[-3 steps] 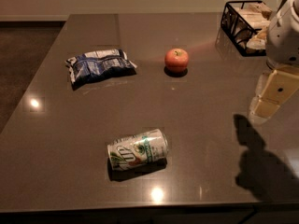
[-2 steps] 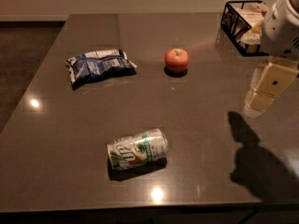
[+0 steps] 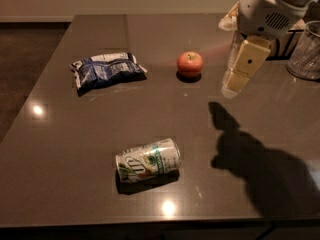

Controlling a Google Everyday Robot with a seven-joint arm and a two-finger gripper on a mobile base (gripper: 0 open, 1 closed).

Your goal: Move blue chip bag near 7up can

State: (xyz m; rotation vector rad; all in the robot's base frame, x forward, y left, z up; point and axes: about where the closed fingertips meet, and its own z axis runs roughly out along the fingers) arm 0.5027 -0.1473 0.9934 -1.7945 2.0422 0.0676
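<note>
The blue chip bag [image 3: 107,70] lies flat on the dark table [image 3: 60,134] at the back left. The 7up can [image 3: 148,160] lies on its side near the front middle, well apart from the bag. My gripper [image 3: 231,86] hangs above the table at the right, just right of the red apple, pointing down and left. It holds nothing and is far from both the bag and the can. Its shadow falls on the table below it.
A red apple [image 3: 190,64] stands at the back middle between the bag and my gripper. A black wire basket [image 3: 292,36] and a clear cup [image 3: 306,51] stand at the back right. The table's front edge runs along the bottom.
My gripper has moved left and a little farther back, toward the apple. The bag, can and apple have not moved.
</note>
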